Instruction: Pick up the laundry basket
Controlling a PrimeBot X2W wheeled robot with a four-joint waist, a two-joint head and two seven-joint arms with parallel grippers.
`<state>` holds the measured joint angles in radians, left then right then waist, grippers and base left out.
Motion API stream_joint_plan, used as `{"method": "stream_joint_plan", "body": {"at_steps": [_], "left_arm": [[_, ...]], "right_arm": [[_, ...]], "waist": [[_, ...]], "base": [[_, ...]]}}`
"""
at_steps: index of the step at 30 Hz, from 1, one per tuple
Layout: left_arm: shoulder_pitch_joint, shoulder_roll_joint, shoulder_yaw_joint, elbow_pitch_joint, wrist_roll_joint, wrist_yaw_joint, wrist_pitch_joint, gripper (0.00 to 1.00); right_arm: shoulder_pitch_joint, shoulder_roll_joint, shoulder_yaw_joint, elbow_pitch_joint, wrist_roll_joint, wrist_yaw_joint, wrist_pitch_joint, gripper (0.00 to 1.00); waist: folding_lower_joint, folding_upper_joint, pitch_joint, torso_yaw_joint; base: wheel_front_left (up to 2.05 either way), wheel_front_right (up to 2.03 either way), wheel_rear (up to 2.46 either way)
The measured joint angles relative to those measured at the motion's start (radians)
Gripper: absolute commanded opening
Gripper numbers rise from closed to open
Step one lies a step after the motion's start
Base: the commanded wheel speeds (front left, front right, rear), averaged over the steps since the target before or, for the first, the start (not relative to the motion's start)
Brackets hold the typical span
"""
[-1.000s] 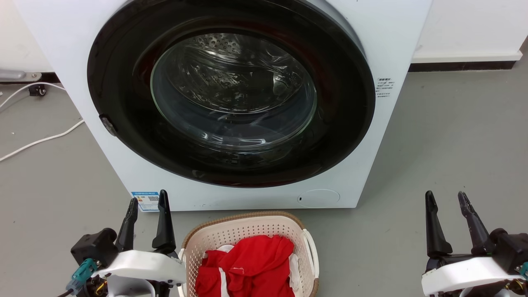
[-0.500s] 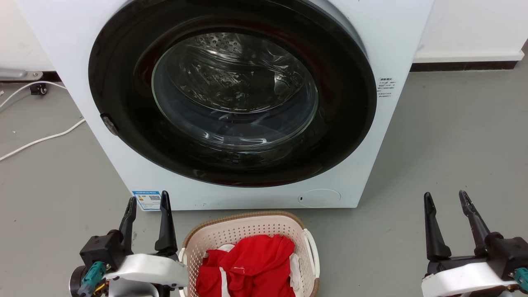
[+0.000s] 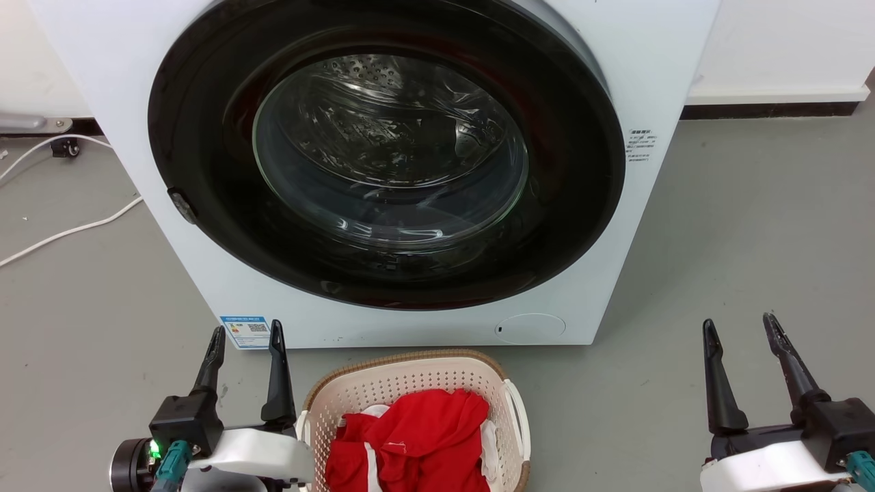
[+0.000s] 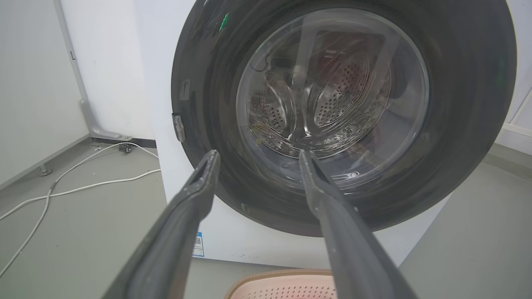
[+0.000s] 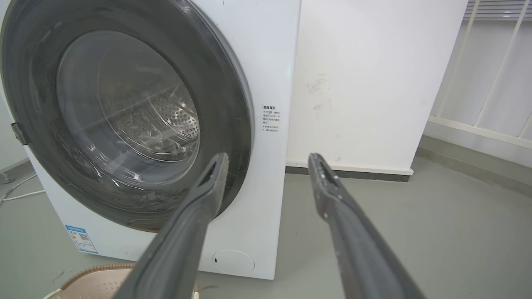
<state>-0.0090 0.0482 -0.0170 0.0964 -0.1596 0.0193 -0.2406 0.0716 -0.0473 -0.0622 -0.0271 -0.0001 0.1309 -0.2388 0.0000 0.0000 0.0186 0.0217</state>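
White cable (image 3: 68, 233) on floor, far left. Left gripper (image 3: 247, 329) fingers spread, empty, just left of basket (image 3: 403, 358), apart from it as far as I can tell. Basket sits on floor before washer (image 3: 649, 55), holds red cloth (image 3: 417, 437). Right gripper (image 3: 738, 322) spread, empty, well right of basket.

**Laundry area in a bare indoor room**

A front-loading washing machine (image 3: 386, 164) stands directly ahead of the left gripper (image 3: 247, 329) on a plain grey floor (image 3: 738, 239). The laundry basket (image 3: 410, 383), holding a red garment (image 3: 417, 437), sits just right of that gripper. Ahead of the right gripper (image 3: 738, 321) is a white wall (image 3: 772, 48) with dark skirting (image 3: 765, 109). A white cable (image 3: 68, 232) trails left of the left gripper.
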Motion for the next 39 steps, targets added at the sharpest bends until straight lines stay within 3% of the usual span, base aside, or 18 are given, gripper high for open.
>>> {"method": "stream_joint_plan", "body": {"at_steps": [13, 39], "left_arm": [[0.006, 0.001, 0.0, -0.008, 0.091, 0.012, -0.02, 1.0], [0.017, 0.001, 0.014, 0.0, 0.085, 0.015, -0.02, 1.0]], "right_arm": [[0.011, 0.0, 0.0, -0.005, -0.061, 0.0, -0.024, 1.0], [0.012, -0.001, 0.018, 0.01, -0.024, 0.0, -0.024, 1.0]], "waist": [[0.0, 0.0, 0.002, 0.003], [0.0, 0.0, 0.012, 0.006]], "base": [[0.0, 0.0, 0.0], [0.0, 0.0, 0.0]]}}
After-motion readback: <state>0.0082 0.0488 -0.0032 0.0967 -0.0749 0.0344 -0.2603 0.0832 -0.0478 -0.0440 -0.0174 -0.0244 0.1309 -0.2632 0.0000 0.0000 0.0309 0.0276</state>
